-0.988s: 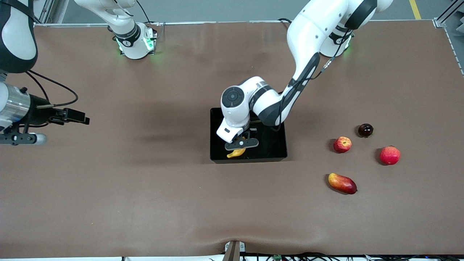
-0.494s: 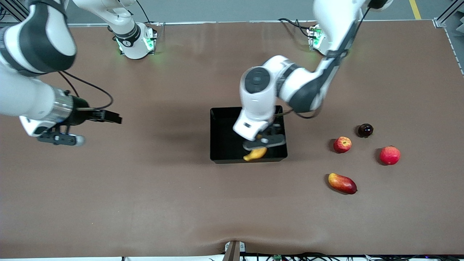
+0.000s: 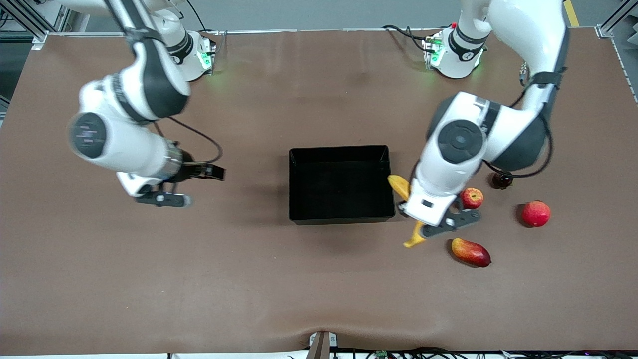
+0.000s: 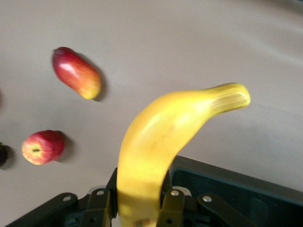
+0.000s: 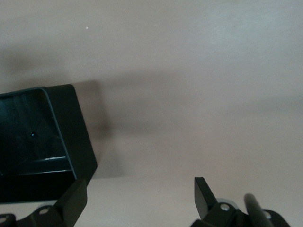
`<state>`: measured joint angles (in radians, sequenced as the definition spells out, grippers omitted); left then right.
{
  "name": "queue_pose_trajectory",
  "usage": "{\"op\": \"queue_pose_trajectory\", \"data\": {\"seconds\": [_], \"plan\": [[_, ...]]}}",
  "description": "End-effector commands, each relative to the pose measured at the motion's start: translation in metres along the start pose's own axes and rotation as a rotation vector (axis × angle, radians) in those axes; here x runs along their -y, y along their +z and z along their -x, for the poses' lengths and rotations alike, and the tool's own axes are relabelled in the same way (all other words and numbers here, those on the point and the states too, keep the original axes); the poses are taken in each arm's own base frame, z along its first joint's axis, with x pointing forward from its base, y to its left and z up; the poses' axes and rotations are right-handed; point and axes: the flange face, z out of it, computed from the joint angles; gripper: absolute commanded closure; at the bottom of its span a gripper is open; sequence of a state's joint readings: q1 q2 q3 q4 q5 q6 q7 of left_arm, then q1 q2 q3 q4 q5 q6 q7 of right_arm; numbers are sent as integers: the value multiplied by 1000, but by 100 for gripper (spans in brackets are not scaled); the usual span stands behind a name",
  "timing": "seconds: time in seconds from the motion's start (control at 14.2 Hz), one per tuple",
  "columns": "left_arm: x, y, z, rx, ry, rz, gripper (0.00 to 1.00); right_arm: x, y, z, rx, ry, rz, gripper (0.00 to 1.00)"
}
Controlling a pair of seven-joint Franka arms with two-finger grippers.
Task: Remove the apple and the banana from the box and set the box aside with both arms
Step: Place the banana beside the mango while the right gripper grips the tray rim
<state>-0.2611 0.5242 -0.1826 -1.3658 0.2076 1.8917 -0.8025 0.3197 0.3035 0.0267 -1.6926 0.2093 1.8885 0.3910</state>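
My left gripper [image 3: 429, 225] is shut on the yellow banana [image 3: 399, 186], up in the air over the table between the black box [image 3: 339, 148] and the loose fruit. In the left wrist view the banana [image 4: 161, 137] curves away from the left gripper [image 4: 138, 213], pinched around its middle. The box holds nothing. The small red apple [image 3: 471, 198] lies on the table beside the left hand; it also shows as the apple [image 4: 42, 146] in that wrist view. My right gripper [image 3: 162, 198] hangs open and empty over bare table toward the right arm's end, and the box's corner [image 5: 42, 137] shows in its wrist view.
An oval red-yellow mango [image 3: 471, 252] lies nearer the front camera than the apple. A larger red round fruit [image 3: 536, 213] and a dark round fruit [image 3: 502, 180] sit toward the left arm's end. The brown table top spreads wide around the box.
The left gripper has carried the banana out from over the box toward the left arm's end. The right arm has swung in toward the box, its gripper still open.
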Motion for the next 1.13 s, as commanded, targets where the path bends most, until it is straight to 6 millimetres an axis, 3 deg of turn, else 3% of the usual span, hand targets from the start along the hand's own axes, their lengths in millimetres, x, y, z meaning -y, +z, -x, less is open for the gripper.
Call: {"op": "queue_pose_trajectory", "data": {"seconds": [0.0, 0.42, 0.63, 0.71, 0.92, 1.06], "plan": [[59, 8, -34, 39, 10, -21, 100, 31, 49, -1, 12, -12, 9, 0], [165, 63, -110, 30, 119, -14, 100, 98, 126, 11, -49, 0, 0, 0], [202, 101, -132, 28, 132, -7, 100, 122, 158, 20, -69, -3, -5, 0], [221, 116, -141, 20, 141, -16, 100, 128, 168, 23, -78, -18, -2, 13], [253, 165, -159, -21, 122, -3, 100, 132, 183, 18, -119, -43, -12, 79], [251, 193, -160, -27, 157, -28, 100, 133, 189, 15, -116, -41, -11, 100]]}}
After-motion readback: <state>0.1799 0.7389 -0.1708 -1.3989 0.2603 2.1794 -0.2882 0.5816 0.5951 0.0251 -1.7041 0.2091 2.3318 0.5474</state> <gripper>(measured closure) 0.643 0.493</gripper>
